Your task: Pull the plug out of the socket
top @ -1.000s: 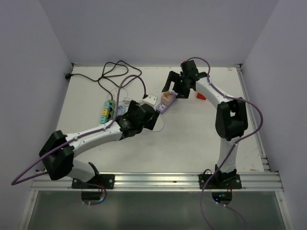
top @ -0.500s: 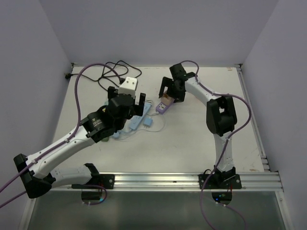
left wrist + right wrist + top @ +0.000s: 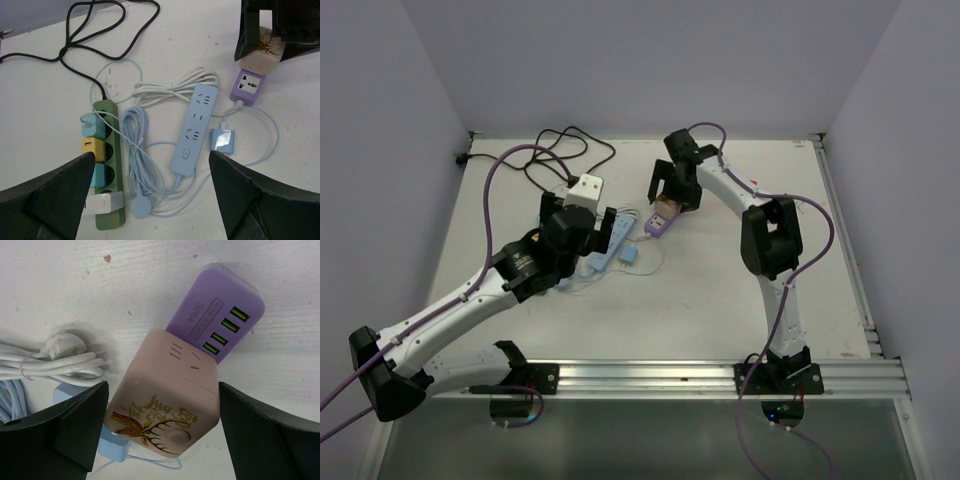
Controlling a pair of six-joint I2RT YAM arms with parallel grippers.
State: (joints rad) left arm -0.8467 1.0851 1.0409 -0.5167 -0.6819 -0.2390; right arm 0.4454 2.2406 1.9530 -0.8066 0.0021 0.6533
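Note:
A pink cube plug (image 3: 165, 405) with a deer print sits pushed into the end of a purple socket block (image 3: 220, 315) on the white table. My right gripper (image 3: 162, 407) is open and straddles the pink cube, one finger on each side. From above, the cube (image 3: 666, 208) and purple block (image 3: 658, 226) lie under that gripper (image 3: 672, 190). My left gripper (image 3: 151, 165) is open and empty, hovering high over a light blue power strip (image 3: 195, 130).
A green power strip (image 3: 102, 165) holds teal, yellow and white adapters. Beside it lie coiled pale blue cable, a bundled white cord (image 3: 165, 90) and a small blue charger (image 3: 223, 141). A black cable (image 3: 560, 150) loops at the back left. Walls enclose the table.
My left arm has lifted higher and now hovers over the power strips. My right gripper has moved left and come down around the pink cube.

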